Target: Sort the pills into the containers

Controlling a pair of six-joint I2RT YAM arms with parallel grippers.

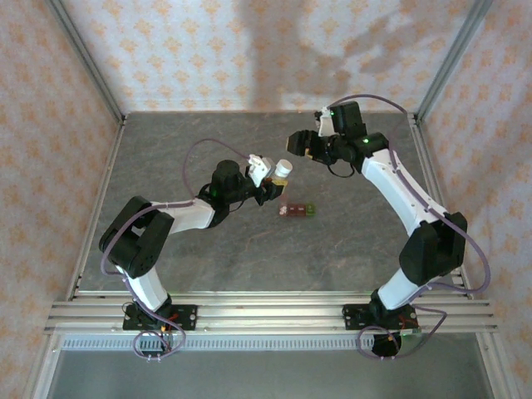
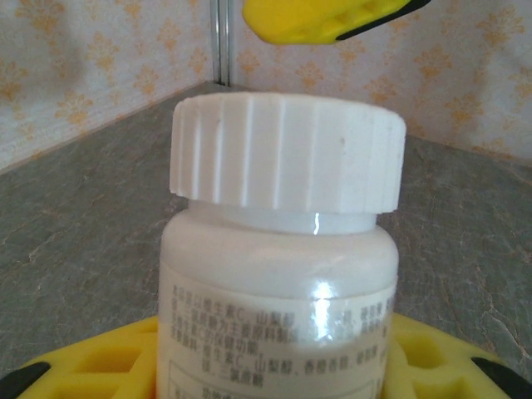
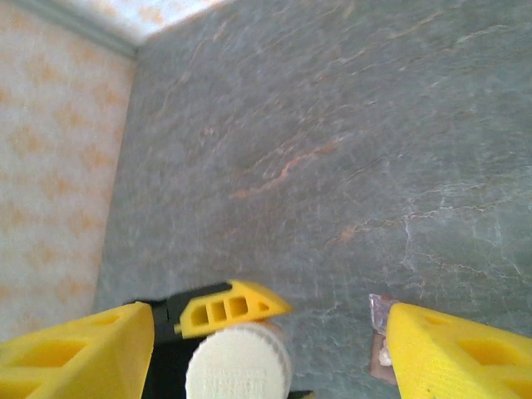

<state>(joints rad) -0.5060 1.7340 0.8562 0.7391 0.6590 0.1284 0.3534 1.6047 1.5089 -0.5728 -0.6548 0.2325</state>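
**Cap On, Sorting Partly Done**

Found the containers [image 1: 297, 210] near the middle of the desk [image 1: 208, 258], just on the near side of the bottle [image 1: 283, 170] and apart from it. Made them out as a short strip of four tiny joined cubes, three dark red-brown and one green, hard-edged and plastic-looking. Could not tell their contents from above. Caught white pills in the strip's open dark end in the right wrist view.

Judged the task partly done: saw pills in one cube, no loose pills, and found the cap [image 2: 287, 154] seated on the bottle. Reckoned part of it still left to do: cap off, pills out, each kind into its cube.

Noted the bottle as a small white cylinder, glossy, with a printed label. Noted the cap as white, matte and ribbed around its side. Found the bottle gripped by the body, cap upward, in the left claw [image 1: 274, 184], yellow fingers [image 2: 100, 366] closed on it. Found the right claw [image 3: 268, 312] spread wide near the cap, clear of it and holding nothing.

Took the desk for flat, grey and stone-veined. Beyond it, saw pale walls [image 1: 166, 50] with an orange pattern.
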